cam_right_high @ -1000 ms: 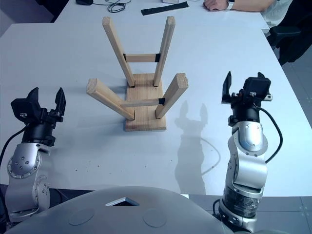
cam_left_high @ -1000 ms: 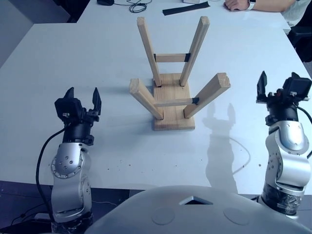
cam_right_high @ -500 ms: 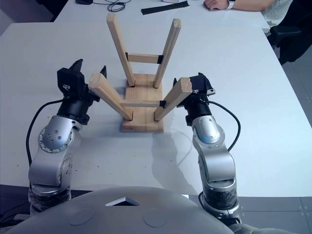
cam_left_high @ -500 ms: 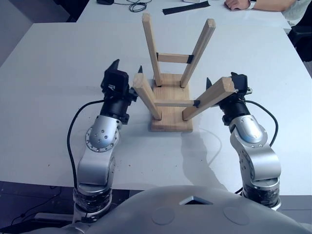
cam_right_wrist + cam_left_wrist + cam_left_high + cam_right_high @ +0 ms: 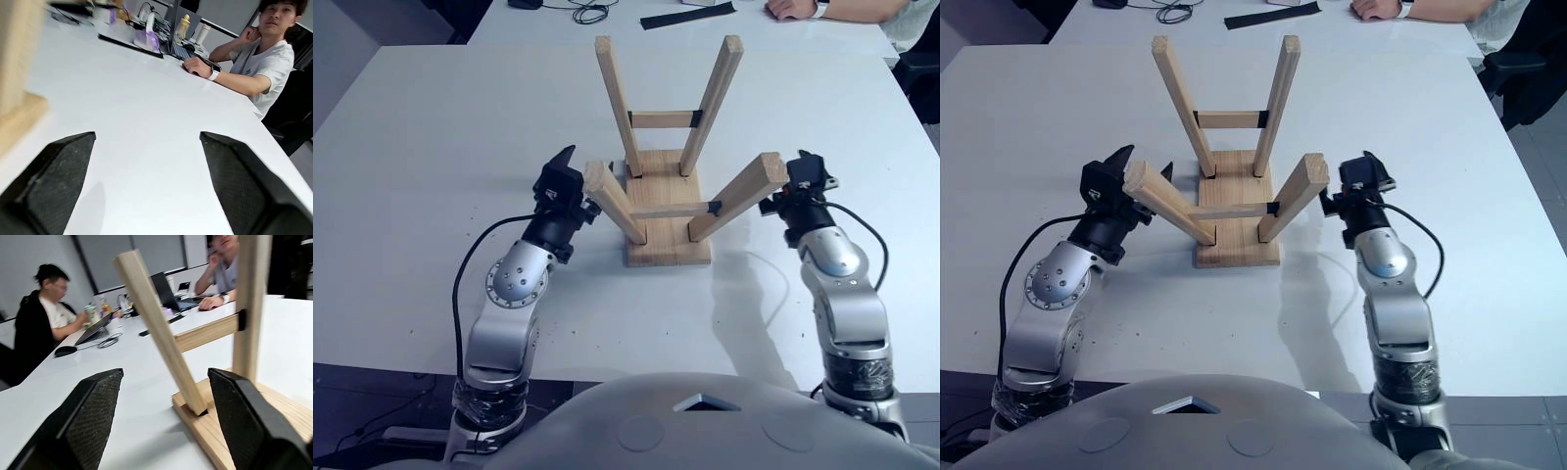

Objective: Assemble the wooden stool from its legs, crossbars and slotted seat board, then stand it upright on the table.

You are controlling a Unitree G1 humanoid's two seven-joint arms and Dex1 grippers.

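Left eye view shows both arms drawn in from the near edge of the table, left gripper and right gripper wide and empty beside the near legs of the upturned stool mid-table, likely ready to flip it.

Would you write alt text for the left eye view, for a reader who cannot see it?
A wooden stool lies upside down on a white table, seat board flat, legs pointing up. The open left gripper is beside the near left leg's top, the right gripper beside the near right leg's.
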